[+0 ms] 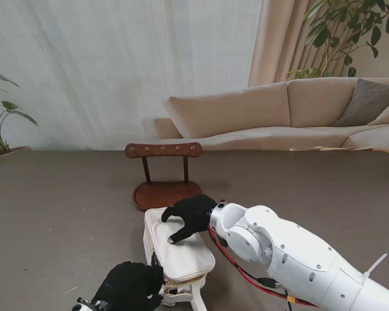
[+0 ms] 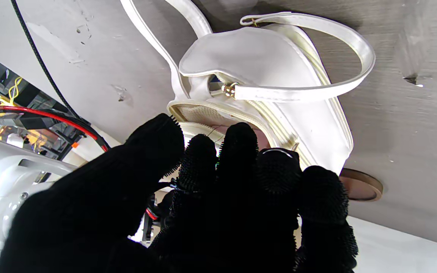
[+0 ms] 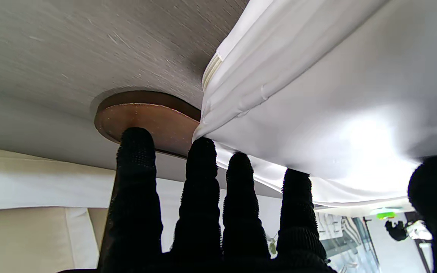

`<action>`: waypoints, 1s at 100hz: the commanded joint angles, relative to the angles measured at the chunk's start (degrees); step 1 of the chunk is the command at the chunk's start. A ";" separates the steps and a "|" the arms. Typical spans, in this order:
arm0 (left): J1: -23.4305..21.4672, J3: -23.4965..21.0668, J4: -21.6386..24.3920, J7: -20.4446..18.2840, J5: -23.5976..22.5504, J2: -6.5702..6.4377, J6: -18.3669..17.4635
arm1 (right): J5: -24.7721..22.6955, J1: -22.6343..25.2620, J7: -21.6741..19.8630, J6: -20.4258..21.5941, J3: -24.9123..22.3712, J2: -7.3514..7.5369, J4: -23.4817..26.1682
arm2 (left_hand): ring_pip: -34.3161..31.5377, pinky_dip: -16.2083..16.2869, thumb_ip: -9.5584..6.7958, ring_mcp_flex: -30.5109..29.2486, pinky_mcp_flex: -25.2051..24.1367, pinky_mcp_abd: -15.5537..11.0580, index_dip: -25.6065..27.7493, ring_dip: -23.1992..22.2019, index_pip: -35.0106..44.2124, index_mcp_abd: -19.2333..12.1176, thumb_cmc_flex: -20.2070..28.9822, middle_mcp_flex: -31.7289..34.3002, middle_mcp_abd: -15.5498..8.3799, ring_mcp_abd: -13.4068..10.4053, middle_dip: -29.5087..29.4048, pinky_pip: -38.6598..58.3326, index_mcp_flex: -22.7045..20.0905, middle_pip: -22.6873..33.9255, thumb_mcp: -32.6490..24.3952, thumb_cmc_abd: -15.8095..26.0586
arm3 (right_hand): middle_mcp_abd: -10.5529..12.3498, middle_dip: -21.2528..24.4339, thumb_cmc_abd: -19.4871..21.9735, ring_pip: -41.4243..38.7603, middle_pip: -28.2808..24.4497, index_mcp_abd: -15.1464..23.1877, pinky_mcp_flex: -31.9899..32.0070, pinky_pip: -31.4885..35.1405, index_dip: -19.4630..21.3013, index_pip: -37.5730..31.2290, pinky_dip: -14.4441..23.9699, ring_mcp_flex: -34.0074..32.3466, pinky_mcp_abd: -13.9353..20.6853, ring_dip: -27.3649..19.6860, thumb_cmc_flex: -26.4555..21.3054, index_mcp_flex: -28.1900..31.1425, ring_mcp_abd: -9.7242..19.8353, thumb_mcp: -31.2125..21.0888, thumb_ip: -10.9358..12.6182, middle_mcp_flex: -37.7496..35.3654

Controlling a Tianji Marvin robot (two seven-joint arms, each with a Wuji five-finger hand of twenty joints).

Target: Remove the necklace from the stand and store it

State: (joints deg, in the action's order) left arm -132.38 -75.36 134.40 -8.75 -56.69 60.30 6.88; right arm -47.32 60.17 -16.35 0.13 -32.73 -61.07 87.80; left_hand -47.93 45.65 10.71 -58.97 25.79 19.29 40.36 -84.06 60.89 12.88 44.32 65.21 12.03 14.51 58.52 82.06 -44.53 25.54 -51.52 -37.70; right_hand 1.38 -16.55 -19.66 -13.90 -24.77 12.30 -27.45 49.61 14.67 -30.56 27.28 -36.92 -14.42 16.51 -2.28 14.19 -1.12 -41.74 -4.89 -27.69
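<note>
The right hand (image 1: 191,216) lies flat on the white handbag (image 1: 181,249) at centre frame, fingers spread and gripping nothing — by the look of it pinning the bag so it cannot slide. In its wrist view the fingertips (image 3: 202,151) press the bag's far edge, just beside the wooden stand's base (image 3: 146,117).

The left hand (image 1: 131,287), at the lower centre of the stand's view, sits at the bag's near end. Its wrist view shows the fingers (image 2: 237,151) close together over the unzipped mouth; whether they hold anything I cannot tell.

The necklace is not visible anywhere — the stand (image 1: 164,172) in the middle of the frame has a bare crossbar, so it is probably in the bag or under the left fingers.

The table (image 1: 65,214) lies open across the left of the frame; the bag nearly touches the stand's base, and its loose strap (image 2: 317,89) curls by the opening, a possible snag.
</note>
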 commanded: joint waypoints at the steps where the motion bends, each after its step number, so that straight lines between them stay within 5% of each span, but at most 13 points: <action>1: -0.32 -0.44 1.25 -1.46 0.34 0.25 -0.39 | -0.85 2.24 -1.58 0.04 -0.39 1.22 -0.15 | -1.52 0.46 0.81 -0.73 0.46 -0.56 0.60 -0.04 3.31 -3.22 0.83 1.33 -0.57 -0.09 0.15 1.81 -1.89 0.50 -1.02 -0.75 | 0.94 0.31 0.01 -1.63 -0.34 -2.45 16.13 -1.11 1.62 -3.43 0.35 -2.04 0.01 0.80 -1.19 3.17 -8.67 -2.17 1.12 1.01; 34: -1.46 -4.53 0.37 0.64 2.33 0.89 -2.32 | -0.35 5.95 -0.43 -1.48 -6.44 0.59 6.85 | -1.20 0.28 0.93 0.21 0.05 -0.81 1.22 -0.04 3.64 -2.90 0.88 0.38 -0.63 -0.29 0.10 1.43 -1.30 -0.14 -1.20 -0.56 | 1.01 0.30 -0.09 -0.73 -0.17 -2.36 15.60 -1.32 1.48 -3.29 0.34 -2.33 -0.83 0.56 -1.46 3.75 -9.71 -1.71 1.14 0.72; 75: -0.50 -6.84 -3.22 1.99 5.43 1.35 -1.81 | -4.13 -3.29 0.16 -5.16 -0.06 -0.67 4.18 | -0.80 0.23 1.31 1.01 -0.09 -0.74 2.32 -0.16 5.01 -1.74 0.84 -0.80 -0.28 -0.82 -1.11 1.23 0.08 -1.81 -2.13 -0.43 | -1.19 0.25 -0.87 -0.09 -0.37 -3.74 15.17 -1.39 1.43 -3.12 0.26 -1.45 -1.06 0.35 -1.72 1.54 -9.52 -1.02 1.08 2.18; 100: -1.10 -7.76 -3.71 2.93 5.75 1.58 -1.43 | -0.45 -9.47 -1.73 -6.13 6.52 -1.51 -0.19 | -0.61 0.22 1.65 0.37 0.51 -0.48 2.73 0.04 6.10 -1.48 0.39 -0.54 -0.37 -0.90 -2.10 1.24 0.67 -2.27 -3.54 -0.91 | -2.22 0.23 -0.54 0.06 -0.81 -4.61 15.84 -1.68 1.47 -3.32 0.17 -0.64 -0.76 0.20 -0.79 0.56 -8.53 1.16 1.07 2.79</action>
State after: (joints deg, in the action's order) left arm -132.79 -82.92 130.71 -4.77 -51.01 61.60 4.89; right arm -47.86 51.19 -17.09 -6.08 -26.89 -61.92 88.70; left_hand -47.93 45.65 10.71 -58.94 25.80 19.29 42.47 -84.06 65.00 10.75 44.32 65.11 11.89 14.50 56.99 82.06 -45.19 23.55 -53.25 -37.70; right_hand 1.09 -16.55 -19.50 -14.51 -25.11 8.95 -27.45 49.58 15.43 -33.08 27.28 -38.72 -14.41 16.81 -2.84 16.59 -9.88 -42.17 -4.86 -27.06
